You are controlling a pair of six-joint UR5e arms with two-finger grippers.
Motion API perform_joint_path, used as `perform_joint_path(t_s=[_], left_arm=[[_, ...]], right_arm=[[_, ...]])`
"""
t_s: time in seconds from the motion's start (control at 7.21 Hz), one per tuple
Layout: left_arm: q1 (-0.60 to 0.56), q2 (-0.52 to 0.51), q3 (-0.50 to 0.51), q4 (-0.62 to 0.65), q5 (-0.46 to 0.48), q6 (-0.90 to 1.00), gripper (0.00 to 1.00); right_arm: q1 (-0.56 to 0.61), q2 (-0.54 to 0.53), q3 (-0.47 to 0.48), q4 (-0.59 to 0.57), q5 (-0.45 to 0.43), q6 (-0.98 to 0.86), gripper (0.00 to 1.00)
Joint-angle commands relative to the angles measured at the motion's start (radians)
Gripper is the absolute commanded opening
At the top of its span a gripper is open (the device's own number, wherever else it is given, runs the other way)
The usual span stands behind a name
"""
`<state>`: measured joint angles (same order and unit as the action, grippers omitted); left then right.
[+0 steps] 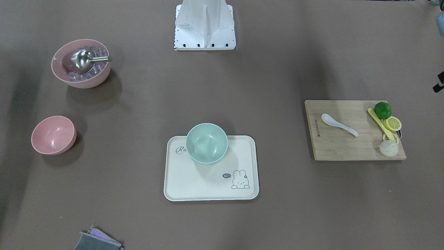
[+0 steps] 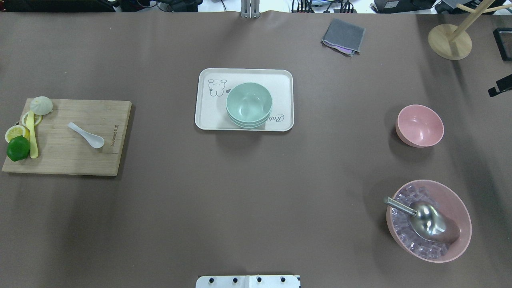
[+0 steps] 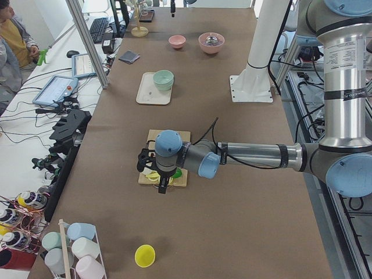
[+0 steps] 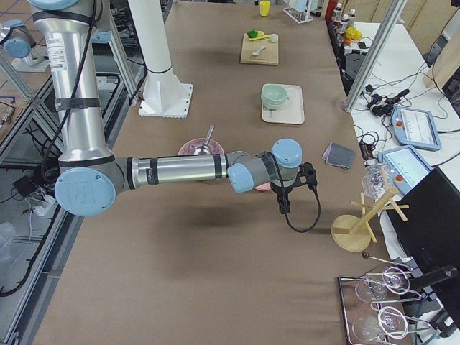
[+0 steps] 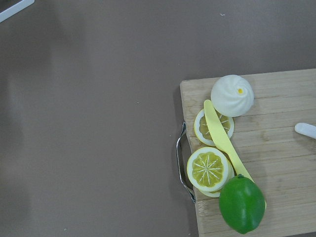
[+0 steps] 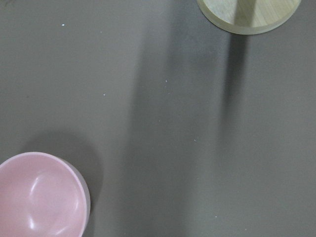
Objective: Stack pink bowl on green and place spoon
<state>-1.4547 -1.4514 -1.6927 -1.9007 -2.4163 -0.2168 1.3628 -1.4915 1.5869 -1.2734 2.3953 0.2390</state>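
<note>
The small pink bowl (image 1: 53,134) stands empty and upright on the brown table, also in the overhead view (image 2: 420,125) and the right wrist view (image 6: 39,195). The green bowls (image 1: 207,143) are stacked on a white tray (image 1: 208,189), also in the overhead view (image 2: 249,104). The white spoon (image 1: 338,124) lies on the wooden cutting board (image 1: 347,147); its tip shows in the left wrist view (image 5: 305,130). My left gripper (image 3: 158,181) hovers over the board's outer end. My right gripper (image 4: 286,201) hovers beside the pink bowl. I cannot tell whether either is open.
A large pink bowl (image 2: 429,220) with ice cubes and a metal scoop stands near the small one. A lime (image 5: 242,205), lemon slices, a yellow knife and a bun (image 5: 232,95) lie on the board. A grey cloth (image 2: 343,36) and a wooden stand (image 2: 444,42) are at the far side.
</note>
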Motion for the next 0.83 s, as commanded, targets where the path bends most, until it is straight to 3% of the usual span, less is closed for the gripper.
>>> perform_joint_path(t_s=[0.0,0.28,0.55,0.69], left_arm=[[0.110,-0.062,0.004,-0.004,-0.012,-0.286,0.98],[0.195,-0.144,0.005,-0.003,-0.006,-0.551,0.98],[0.305,-0.225,0.005,-0.005,0.109,-0.821,0.98],[0.328,-0.245,0.010,-0.003,0.124,-0.838,0.97]], right_arm=[[-0.025,-0.029,0.053,0.000,0.002,0.000,1.00],[-0.047,-0.049,0.088,0.000,0.001,0.005,1.00],[-0.089,-0.050,0.113,0.002,0.001,0.112,1.00],[-0.102,-0.050,0.149,-0.001,0.001,0.150,1.00]])
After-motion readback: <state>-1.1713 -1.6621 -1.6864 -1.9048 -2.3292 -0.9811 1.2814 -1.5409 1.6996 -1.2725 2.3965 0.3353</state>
